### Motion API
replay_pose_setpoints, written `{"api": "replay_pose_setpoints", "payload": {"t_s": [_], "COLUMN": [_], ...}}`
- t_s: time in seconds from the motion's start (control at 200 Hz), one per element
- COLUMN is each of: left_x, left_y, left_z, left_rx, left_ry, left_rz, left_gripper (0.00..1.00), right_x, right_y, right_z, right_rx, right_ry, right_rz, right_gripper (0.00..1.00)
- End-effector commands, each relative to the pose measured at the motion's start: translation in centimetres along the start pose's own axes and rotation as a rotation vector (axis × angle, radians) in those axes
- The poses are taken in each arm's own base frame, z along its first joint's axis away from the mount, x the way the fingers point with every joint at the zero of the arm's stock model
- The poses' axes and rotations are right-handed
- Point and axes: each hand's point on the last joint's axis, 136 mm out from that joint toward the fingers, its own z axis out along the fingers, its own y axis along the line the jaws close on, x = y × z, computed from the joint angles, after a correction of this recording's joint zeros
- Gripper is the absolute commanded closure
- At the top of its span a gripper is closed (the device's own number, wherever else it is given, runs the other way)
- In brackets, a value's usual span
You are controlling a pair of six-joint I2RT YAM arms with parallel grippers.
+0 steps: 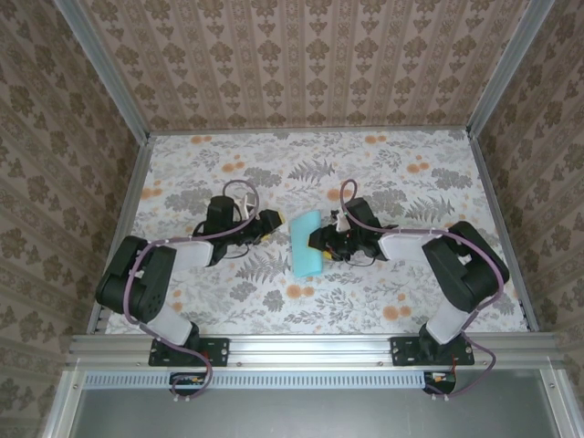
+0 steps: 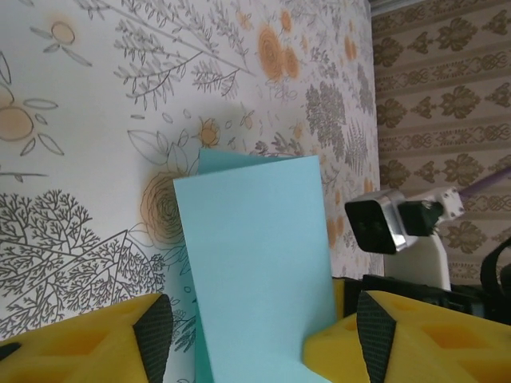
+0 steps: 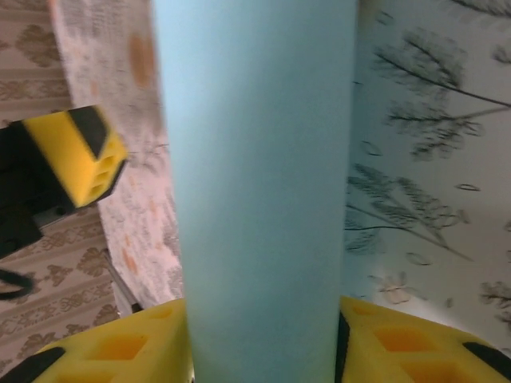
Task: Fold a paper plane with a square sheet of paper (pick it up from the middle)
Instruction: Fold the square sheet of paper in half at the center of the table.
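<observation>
The square sheet of paper point(image 1: 306, 245) is turquoise and folded into a narrow rectangle, raised at the table's middle between both grippers. My right gripper point(image 1: 318, 243) reaches it from the right. In the right wrist view the sheet point(image 3: 255, 199) bows upward and fills the gap between the yellow fingers point(image 3: 399, 343), touching both, but my right gripper point(image 3: 263, 351) is opening around it. My left gripper point(image 1: 276, 222) comes from the left. In its wrist view the jaws of the left gripper point(image 2: 263, 331) stand wide around the sheet point(image 2: 255, 263), with table showing beside the left pad point(image 2: 153, 335).
A floral cloth point(image 1: 411, 301) covers the table, with patterned walls on three sides and aluminium rails point(image 1: 310, 345) along the near edge. The right arm's wrist camera point(image 2: 375, 223) sits close behind the sheet. A left finger point(image 3: 76, 155) shows beside the sheet.
</observation>
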Motion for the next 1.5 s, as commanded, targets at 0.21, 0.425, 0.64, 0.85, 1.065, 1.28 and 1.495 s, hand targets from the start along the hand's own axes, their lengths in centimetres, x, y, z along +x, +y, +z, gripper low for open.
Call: {"api": "replay_pose_setpoints", "payload": {"t_s": [0.21,0.425,0.64,0.85,1.065,1.28,1.495], "left_x": [1.9,3.8,4.2,4.5,3.8,2.7,2.2], "left_y": [1.1,0.5,0.1,0.2,0.0,0.0,-0.1], "left_z": [1.4,2.6,3.5,4.1,4.0,3.8,3.8], "left_rx": [-0.041,-0.040,-0.028,-0.025,-0.047,-0.070,-0.085], "left_ry": [0.076,0.148,0.178,0.199,0.170,0.088,0.080], "left_rz": [-0.004,0.019,0.038,0.038,0.052,0.094,0.113], "left_gripper": [0.38,0.42,0.51,0.56,0.56,0.56,0.54], "right_x": [-0.2,-0.3,-0.2,0.0,0.5,1.4,1.9], "right_y": [-2.6,-3.4,-4.0,-5.2,-7.5,-9.9,-11.6], "right_z": [-0.2,-0.9,-1.8,-2.1,-2.3,-2.3,-2.6], "right_rx": [0.150,0.204,0.265,0.321,0.429,0.533,0.599], "right_ry": [-0.005,-0.034,-0.048,-0.044,-0.029,0.003,-0.003], "right_rz": [0.029,0.036,0.025,0.045,0.107,0.165,0.231], "right_gripper": [0.45,0.39,0.40,0.45,0.50,0.51,0.51]}}
